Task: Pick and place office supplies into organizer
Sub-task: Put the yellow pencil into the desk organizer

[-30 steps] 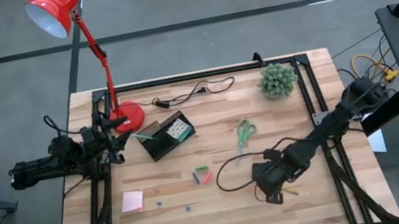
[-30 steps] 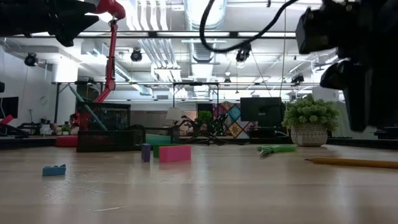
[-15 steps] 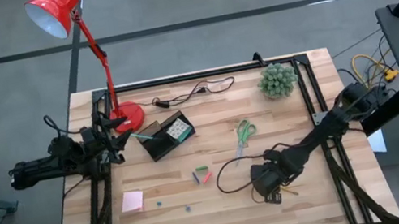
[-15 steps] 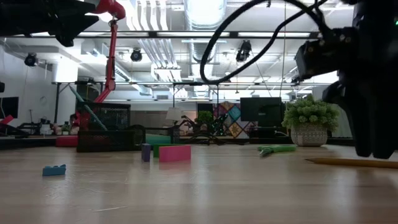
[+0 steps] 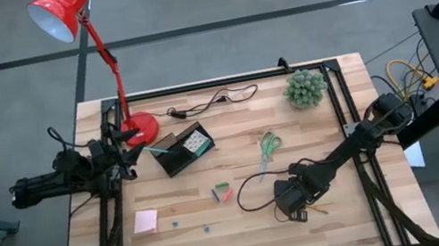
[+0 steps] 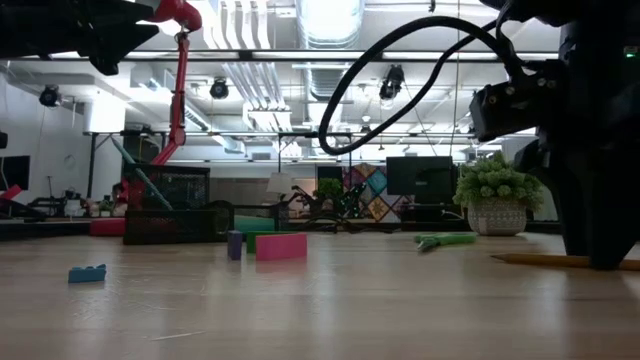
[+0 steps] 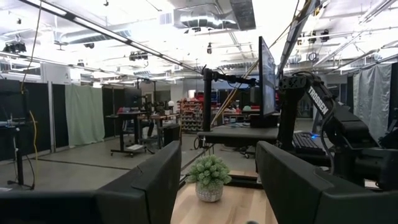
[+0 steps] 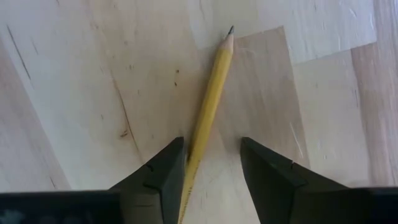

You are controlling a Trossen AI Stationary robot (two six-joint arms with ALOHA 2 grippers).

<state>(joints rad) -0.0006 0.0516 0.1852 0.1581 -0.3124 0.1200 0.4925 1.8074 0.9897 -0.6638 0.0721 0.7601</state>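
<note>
Right now your wooden pencil (image 8: 208, 106) lies flat on the table (image 5: 355, 226) toward its front right, and the right gripper (image 8: 210, 163) is down over it with its fingers spread to either side of the shaft, not yet closed on it. Further out, the green-handled scissors (image 5: 269, 145) lie near the middle, the pink sticky-note pad (image 5: 146, 220) sits at front left, and the organizer (image 5: 182, 149) stands by the red lamp (image 5: 140, 126). Your left gripper (image 7: 211, 186) waits partly open and empty at the left edge.
</note>
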